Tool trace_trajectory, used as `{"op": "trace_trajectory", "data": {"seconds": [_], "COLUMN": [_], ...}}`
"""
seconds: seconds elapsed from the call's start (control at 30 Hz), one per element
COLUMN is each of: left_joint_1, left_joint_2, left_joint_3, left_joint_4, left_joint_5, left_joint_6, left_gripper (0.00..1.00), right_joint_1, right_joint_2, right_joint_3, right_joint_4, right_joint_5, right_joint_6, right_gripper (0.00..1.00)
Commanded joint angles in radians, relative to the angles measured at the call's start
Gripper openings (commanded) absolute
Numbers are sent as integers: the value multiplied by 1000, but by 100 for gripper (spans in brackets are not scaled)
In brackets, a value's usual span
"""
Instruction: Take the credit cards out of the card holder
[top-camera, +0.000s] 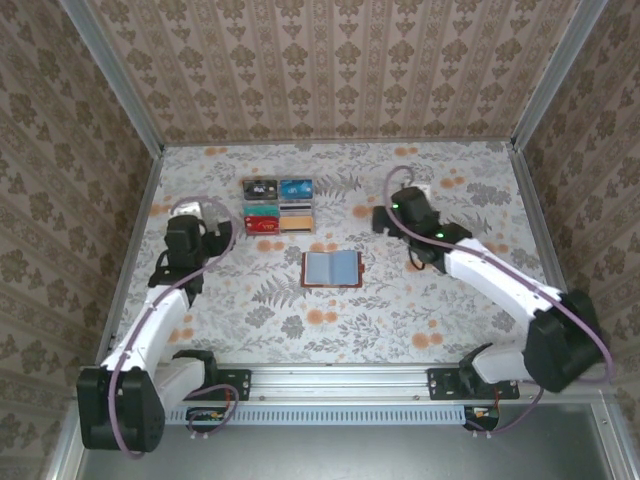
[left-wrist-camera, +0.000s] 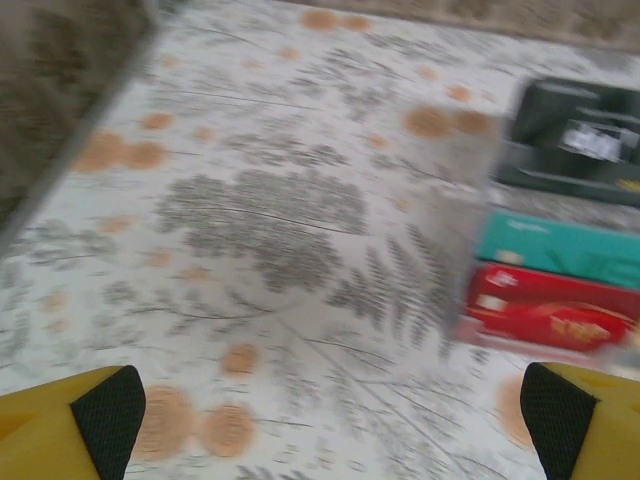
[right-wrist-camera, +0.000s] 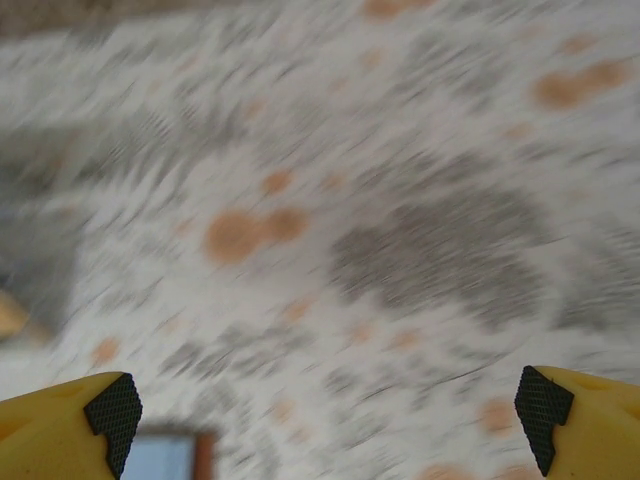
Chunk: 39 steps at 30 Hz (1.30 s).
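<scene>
The card holder (top-camera: 332, 268) lies open flat in the middle of the table, brown with a blue-grey lining; its corner shows in the right wrist view (right-wrist-camera: 165, 458). Credit cards sit in the clear tray (top-camera: 279, 205) behind it: a red card (left-wrist-camera: 555, 310), a teal card (left-wrist-camera: 560, 250) and a dark card (left-wrist-camera: 575, 135). My left gripper (top-camera: 222, 240) (left-wrist-camera: 330, 420) hangs open just left of the tray, nothing between its fingers. My right gripper (top-camera: 381, 218) (right-wrist-camera: 328, 415) is open too, to the right of the tray and behind the holder, over bare cloth.
The table is covered in a floral cloth (top-camera: 420, 310). Patterned walls with metal posts close in the left, back and right sides. A metal rail (top-camera: 340, 378) with both arm bases runs along the near edge.
</scene>
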Motion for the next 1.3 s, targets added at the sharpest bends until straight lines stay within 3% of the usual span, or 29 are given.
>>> {"op": "trace_trajectory", "data": {"seconds": [0.0,0.17,0.3,0.5,0.7,0.8,0.9,1.07,1.27], "left_joint_1": [71,112,113,110,99,93,85,77,55], "left_joint_2": [-23,19,111,235,338,392,444,552,539], "left_joint_3": [-52,-113,-120,-155,-194,-199,-218,-261,-241], "left_joint_4": [90,234,315,517,766,827,908,1092,1037], "left_joint_5": [-85,-86,-87,8,98,101,124,118,56], "left_joint_6": [-34,33,92,151,226,231,250,268,266], "left_gripper": [100,100,100,100,100,100,100,100,100], "right_joint_1": [-85,-227,-267,-293,-303,-351,-387,-393,-394], "right_joint_2": [-75,-117,-61,77,116,111,122,170,222], "right_joint_3": [-100,-200,-296,-354,-457,-518,-558,-575,-583], "right_joint_4": [119,238,418,583,901,1011,1076,1151,1208], "right_joint_5": [216,215,300,267,157,-47,-138,-206,-214], "right_joint_6": [-113,-180,-275,-297,-426,-430,-421,-438,-442], "right_gripper": [100,100,100,100,100,100,100,100,100]}}
